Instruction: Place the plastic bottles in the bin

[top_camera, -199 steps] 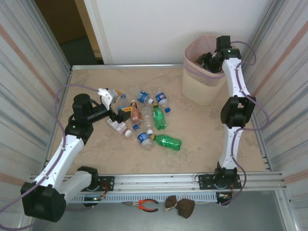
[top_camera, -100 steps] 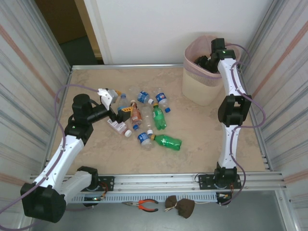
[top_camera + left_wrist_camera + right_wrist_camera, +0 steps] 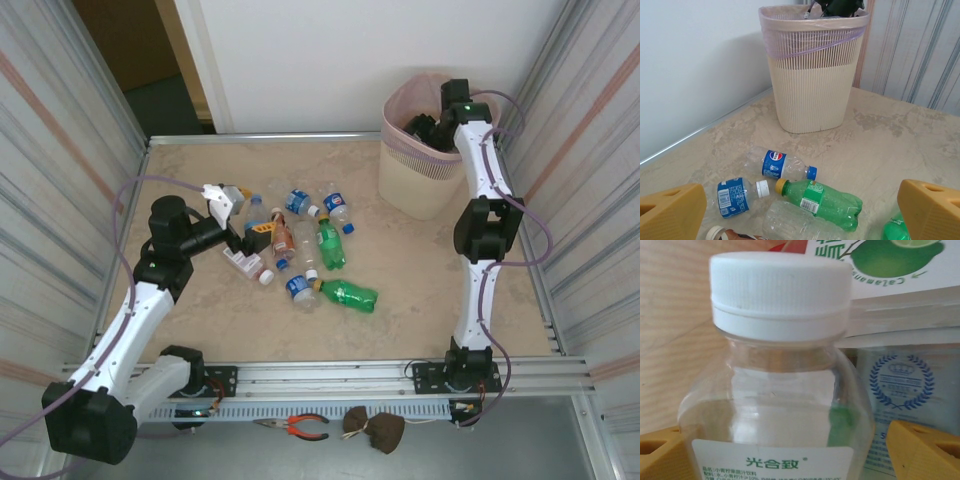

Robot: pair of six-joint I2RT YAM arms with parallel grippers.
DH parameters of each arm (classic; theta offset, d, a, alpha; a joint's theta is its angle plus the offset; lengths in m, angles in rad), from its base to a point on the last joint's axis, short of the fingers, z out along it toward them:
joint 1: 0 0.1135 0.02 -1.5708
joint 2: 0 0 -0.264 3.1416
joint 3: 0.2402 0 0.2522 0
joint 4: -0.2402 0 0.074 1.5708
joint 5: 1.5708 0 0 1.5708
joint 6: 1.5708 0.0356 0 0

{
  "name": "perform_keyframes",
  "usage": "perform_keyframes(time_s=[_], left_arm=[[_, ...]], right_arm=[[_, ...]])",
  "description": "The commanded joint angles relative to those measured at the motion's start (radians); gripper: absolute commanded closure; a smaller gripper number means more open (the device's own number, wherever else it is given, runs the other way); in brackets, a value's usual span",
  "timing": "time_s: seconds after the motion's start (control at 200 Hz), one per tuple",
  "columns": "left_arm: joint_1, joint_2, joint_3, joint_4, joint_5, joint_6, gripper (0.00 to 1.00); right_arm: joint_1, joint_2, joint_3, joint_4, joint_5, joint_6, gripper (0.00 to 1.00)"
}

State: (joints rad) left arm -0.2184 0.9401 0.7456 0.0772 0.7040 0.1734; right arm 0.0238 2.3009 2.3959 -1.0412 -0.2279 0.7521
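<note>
Right gripper (image 3: pixel 422 128) hangs in the bin (image 3: pixel 408 190), jaws loose about a clear bottle (image 3: pixel 775 390). Left gripper (image 3: pixel 250 212) gapes wide; many bottles (image 3: pixel 350 294) lie on the table (image 3: pixel 420 280).

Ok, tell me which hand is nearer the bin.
Right. The right hand is down in the mouth of the bin, at its rim; the left hand hangs across the table over the scattered plastic bottles, well apart from it.
</note>
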Motion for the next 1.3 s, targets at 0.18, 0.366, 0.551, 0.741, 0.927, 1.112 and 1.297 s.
perform_keyframes(time_s=[0.18, 0.366, 0.551, 0.741, 0.927, 1.112, 1.297], left_arm=[[-0.009, -0.029, 0.012, -0.007, -0.003, 0.017, 0.01], [-0.009, -0.032, 0.012, -0.004, -0.001, 0.014, 0.01], [-0.009, -0.032, 0.011, -0.002, 0.002, 0.012, 0.01], [-0.009, -0.028, 0.011, -0.001, 0.004, 0.01, 0.01], [-0.009, -0.026, 0.011, 0.001, 0.005, 0.01, 0.01], [-0.009, -0.024, 0.011, 0.003, 0.006, 0.01, 0.01], [-0.008, -0.021, 0.011, 0.006, 0.007, 0.007, 0.01]], right_arm=[[-0.004, -0.134, 0.035, -0.086, 0.052, -0.003, 0.08], [-0.004, -0.194, 0.048, -0.092, 0.074, -0.015, 0.08], [0.0, -0.251, 0.063, -0.098, 0.094, -0.05, 0.1], [0.02, -0.315, 0.069, -0.113, 0.143, -0.124, 0.12], [0.079, -0.391, 0.036, -0.112, 0.172, -0.373, 0.14], [0.125, -0.486, -0.075, -0.079, 0.117, -0.579, 0.13], [0.19, -0.599, -0.237, -0.041, 0.102, -0.747, 0.13]])
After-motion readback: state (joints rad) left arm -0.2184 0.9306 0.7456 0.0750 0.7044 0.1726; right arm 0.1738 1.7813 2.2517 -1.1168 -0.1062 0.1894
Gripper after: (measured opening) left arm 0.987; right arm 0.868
